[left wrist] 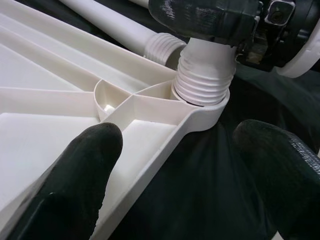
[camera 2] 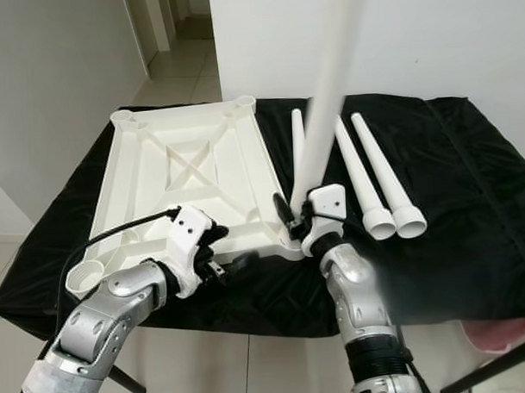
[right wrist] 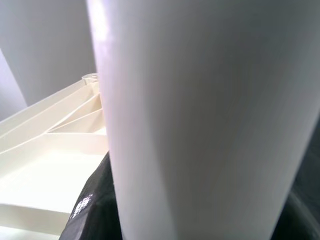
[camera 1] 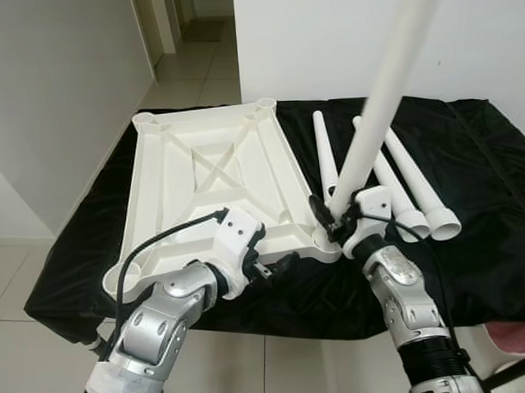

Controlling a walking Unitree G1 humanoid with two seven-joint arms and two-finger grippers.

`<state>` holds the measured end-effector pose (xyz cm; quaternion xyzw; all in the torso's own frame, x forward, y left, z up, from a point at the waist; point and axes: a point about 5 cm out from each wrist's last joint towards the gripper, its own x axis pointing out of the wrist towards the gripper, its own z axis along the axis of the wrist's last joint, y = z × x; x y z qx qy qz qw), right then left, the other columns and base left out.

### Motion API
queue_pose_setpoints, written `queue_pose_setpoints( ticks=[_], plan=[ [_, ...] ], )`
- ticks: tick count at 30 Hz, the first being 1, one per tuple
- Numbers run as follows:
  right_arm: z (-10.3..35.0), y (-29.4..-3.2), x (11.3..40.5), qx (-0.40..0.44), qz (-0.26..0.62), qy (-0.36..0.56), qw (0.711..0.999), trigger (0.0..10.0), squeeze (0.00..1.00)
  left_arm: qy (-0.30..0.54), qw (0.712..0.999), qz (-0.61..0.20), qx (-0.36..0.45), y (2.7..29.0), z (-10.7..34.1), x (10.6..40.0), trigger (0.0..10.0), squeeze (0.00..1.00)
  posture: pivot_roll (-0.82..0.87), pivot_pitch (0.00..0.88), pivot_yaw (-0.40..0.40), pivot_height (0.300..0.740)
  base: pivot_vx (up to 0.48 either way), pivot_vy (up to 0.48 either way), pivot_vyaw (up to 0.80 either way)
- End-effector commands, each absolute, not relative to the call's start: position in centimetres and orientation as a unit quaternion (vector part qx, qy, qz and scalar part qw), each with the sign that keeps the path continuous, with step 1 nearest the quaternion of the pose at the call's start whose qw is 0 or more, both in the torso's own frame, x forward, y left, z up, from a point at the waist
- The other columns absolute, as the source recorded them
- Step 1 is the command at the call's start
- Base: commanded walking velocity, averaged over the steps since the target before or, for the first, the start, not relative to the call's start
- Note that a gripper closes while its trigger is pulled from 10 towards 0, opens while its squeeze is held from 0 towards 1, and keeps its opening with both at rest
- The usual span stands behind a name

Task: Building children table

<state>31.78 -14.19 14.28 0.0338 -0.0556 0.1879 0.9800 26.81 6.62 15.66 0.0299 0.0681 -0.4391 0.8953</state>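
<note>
Three white table legs (camera 1: 400, 179) are lying side by side on the black cloth (camera 1: 478, 198), just beside the white table top (camera 1: 210, 185). The table top is lying upside down on the cloth, so its ribs and its round corner holes are facing up. A fourth leg (camera 1: 376, 106) is standing tall and leaning a little, and its ridged bottom end (left wrist: 202, 80) is sitting in the corner hole nearest the robot on its right side. The right gripper (camera 1: 332, 213) is hugging this leg low down, just above the hole, with its black fingers pressed tight on both sides of it. In the right wrist view the leg (right wrist: 210, 115) is looking very big and close, with the table top (right wrist: 45, 150) behind it. The left gripper (camera 1: 278, 267) is reaching to the near edge of the table top, close to that same corner. Its two black fingers (left wrist: 65, 185) are wide apart, one over the table top and one over the cloth, and they are holding nothing.
</note>
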Motion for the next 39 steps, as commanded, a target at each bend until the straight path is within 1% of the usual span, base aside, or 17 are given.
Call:
queue_pose_setpoints(
  ticks=[1, 6, 10, 13, 15, 18, 22, 23, 24, 28, 39],
  plan=[
    [10.9, -13.8, 31.4, 0.068, 0.19, 0.044, 0.979, 10.0, 0.0, 0.069, 0.896, -0.438, 0.032, 6.7, 15.8, 26.9, 10.0, 0.0, -0.02, 0.048, 0.057, 0.74, 0.0, 0.0, 0.0],
    [10.9, -13.8, 31.5, 0.077, 0.186, 0.047, 0.978, 10.0, 0.0, 0.069, 0.896, -0.438, 0.032, 6.6, 15.8, 26.9, 10.0, 0.0, -0.02, 0.045, 0.053, 0.74, 0.0, 0.0, 0.0],
    [10.8, -13.7, 31.5, 0.037, 0.193, 0.038, 0.98, 10.0, 0.0, 0.069, 0.897, -0.436, 0.031, 6.7, 15.8, 27.0, 10.0, 0.0, -0.02, 0.045, 0.053, 0.74, 0.0, 0.0, 0.0],
    [10.9, -13.5, 31.0, -0.029, 0.213, 0.009, 0.977, 10.0, 0.0, 0.069, 0.897, -0.435, 0.031, 6.8, 15.8, 27.0, 10.0, 0.0, -0.02, 0.045, 0.053, 0.74, 0.0, 0.0, 0.0],
    [10.9, -13.5, 31.0, -0.029, 0.213, 0.009, 0.977, 10.0, 0.0, 0.069, 0.897, -0.435, 0.031, 6.8, 15.8, 27.0, 10.0, 0.0, -0.02, 0.045, 0.053, 0.74, 0.0, 0.0, 0.0],
    [10.7, -13.1, 30.3, -0.075, 0.233, -0.011, 0.97, 10.0, 0.0, 0.069, 0.898, -0.433, 0.031, 6.8, 15.8, 27.0, 10.0, 0.0, -0.02, 0.049, 0.054, 0.74, 0.0, 0.0, 0.0],
    [10.6, -12.9, 29.9, -0.089, 0.244, -0.018, 0.966, 10.0, 0.0, 0.069, 0.898, -0.433, 0.031, 6.8, 15.8, 26.9, 10.0, 0.0, -0.02, 0.049, 0.055, 0.74, 0.0, 0.0, 0.0],
    [10.6, -12.9, 29.9, -0.089, 0.244, -0.018, 0.966, 10.0, 0.0, 0.069, 0.898, -0.433, 0.031, 6.8, 15.8, 26.9, 10.0, 0.0, -0.02, 0.049, 0.055, 0.74, 0.0, 0.0, 0.0],
    [10.3, -13.1, 29.8, -0.06, 0.236, -0.006, 0.97, 10.0, 0.0, 0.07, 0.898, -0.434, 0.031, 6.8, 15.8, 26.9, 10.0, 0.0, -0.02, 0.048, 0.056, 0.74, 0.0, 0.0, 0.0],
    [10.1, -13.5, 30.1, -0.03, 0.223, 0.003, 0.974, 10.0, 0.0, 0.07, 0.897, -0.435, 0.032, 6.7, 15.8, 26.9, 10.0, 0.0, -0.03, 0.046, 0.057, 0.74, 0.0, 0.0, 0.0],
    [10.2, -13.9, 30.8, 0.022, 0.203, 0.026, 0.979, 10.0, 0.0, 0.067, 0.896, -0.437, 0.033, 6.6, 15.8, 27.0, 10.0, 0.0, -0.03, 0.037, 0.052, 0.74, 0.0, 0.0, 0.0]
  ],
)
